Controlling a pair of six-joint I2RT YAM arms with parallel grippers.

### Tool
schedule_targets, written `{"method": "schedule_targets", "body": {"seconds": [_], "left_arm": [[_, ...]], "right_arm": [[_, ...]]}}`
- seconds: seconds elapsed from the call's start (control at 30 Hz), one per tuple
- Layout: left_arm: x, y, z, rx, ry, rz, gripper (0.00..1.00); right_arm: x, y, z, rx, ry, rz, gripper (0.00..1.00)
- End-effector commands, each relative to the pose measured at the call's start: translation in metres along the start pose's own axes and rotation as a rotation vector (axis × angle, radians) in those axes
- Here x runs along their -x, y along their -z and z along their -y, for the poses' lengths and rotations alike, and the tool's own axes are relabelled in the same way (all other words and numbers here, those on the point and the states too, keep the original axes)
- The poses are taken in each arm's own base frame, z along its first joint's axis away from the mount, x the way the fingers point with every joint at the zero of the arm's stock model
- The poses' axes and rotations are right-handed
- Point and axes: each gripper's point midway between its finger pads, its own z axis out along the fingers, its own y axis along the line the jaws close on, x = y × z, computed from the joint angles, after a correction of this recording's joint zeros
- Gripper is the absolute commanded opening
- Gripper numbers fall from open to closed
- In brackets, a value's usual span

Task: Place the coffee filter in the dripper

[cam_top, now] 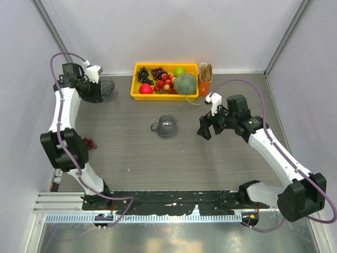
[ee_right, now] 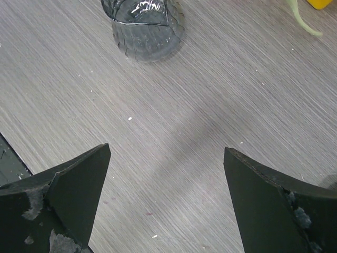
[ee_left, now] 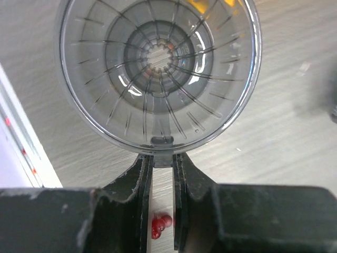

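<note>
The dripper [ee_left: 158, 74], a clear smoky ribbed funnel with a round rim, fills the left wrist view from above. It sits at the back left in the top view [cam_top: 108, 87]. My left gripper [ee_left: 162, 161] is shut on its small side handle tab; it shows in the top view [cam_top: 99, 87] beside the dripper. My right gripper [ee_right: 167, 150] is open and empty above bare table, and shows right of centre in the top view [cam_top: 204, 128]. No single coffee filter shows in any view.
A dark glass vessel with a handle [cam_top: 167, 126] stands mid-table, also in the right wrist view [ee_right: 145, 23]. A yellow tray [cam_top: 136, 90] holds fruit and a green melon [cam_top: 185, 83]. A bundle of brown papers in an orange box [cam_top: 205, 79] stands beside it. Red berries [cam_top: 89, 143] lie at the left.
</note>
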Motion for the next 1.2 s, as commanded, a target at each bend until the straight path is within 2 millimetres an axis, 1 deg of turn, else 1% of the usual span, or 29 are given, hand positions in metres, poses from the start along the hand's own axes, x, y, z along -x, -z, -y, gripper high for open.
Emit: {"method": "schedule_targets", "body": {"seconds": [0.0, 0.03, 0.07, 0.13, 0.23, 0.27, 0.37, 0.4, 0.5, 0.53, 0.63, 0.67, 0.77, 0.9, 1.03, 1.17], "left_arm": [[0.026, 0.053, 0.074, -0.307, -0.287, 0.168, 0.00], [0.026, 0.060, 0.087, -0.350, -0.350, 0.185, 0.00], [0.025, 0.067, 0.100, -0.388, -0.402, 0.192, 0.00], [0.022, 0.078, 0.125, -0.444, -0.524, 0.208, 0.00], [0.016, 0.083, 0.158, -0.524, -0.669, 0.205, 0.00], [0.016, 0.084, 0.175, -0.562, -0.727, 0.208, 0.00], [0.013, 0.083, 0.203, -0.642, -0.833, 0.198, 0.00], [0.012, 0.083, 0.214, -0.673, -0.896, 0.199, 0.00], [0.010, 0.081, 0.233, -0.736, -0.989, 0.157, 0.00], [0.012, 0.081, 0.239, -0.758, -1.017, 0.151, 0.00], [0.015, 0.079, 0.252, -0.825, -1.057, 0.094, 0.00], [0.012, 0.074, 0.255, -0.851, -1.050, 0.055, 0.00], [0.017, 0.066, 0.261, -0.847, -1.065, 0.043, 0.00], [0.019, 0.047, 0.260, -0.783, -1.059, 0.005, 0.00], [0.010, 0.046, 0.265, -0.797, -1.004, -0.058, 0.00], [-0.003, 0.047, 0.269, -0.820, -0.945, -0.104, 0.00]], "right_arm": [[0.014, 0.020, -0.007, 0.046, 0.065, 0.065, 0.96], [0.013, 0.022, -0.003, 0.039, 0.062, 0.068, 0.96], [0.012, 0.024, -0.006, 0.055, 0.059, 0.069, 0.96], [0.011, 0.030, 0.001, 0.043, 0.041, 0.082, 0.96], [0.012, 0.036, 0.005, 0.044, 0.026, 0.102, 0.96], [0.012, 0.038, 0.008, 0.042, 0.013, 0.109, 0.96], [0.013, 0.041, 0.011, 0.049, -0.008, 0.122, 0.96], [0.013, 0.042, 0.013, 0.046, -0.012, 0.124, 0.96], [0.010, 0.041, 0.015, 0.050, -0.019, 0.119, 0.96], [0.008, 0.040, 0.015, 0.048, -0.023, 0.116, 0.96], [0.007, 0.040, 0.014, 0.060, -0.027, 0.113, 0.96], [0.006, 0.040, 0.014, 0.061, -0.028, 0.111, 0.96], [0.006, 0.040, 0.015, 0.061, -0.030, 0.112, 0.96], [0.005, 0.040, 0.014, 0.066, -0.032, 0.113, 0.95], [0.004, 0.038, 0.014, 0.069, -0.033, 0.108, 0.96], [0.003, 0.038, 0.014, 0.068, -0.034, 0.108, 0.96]]}}
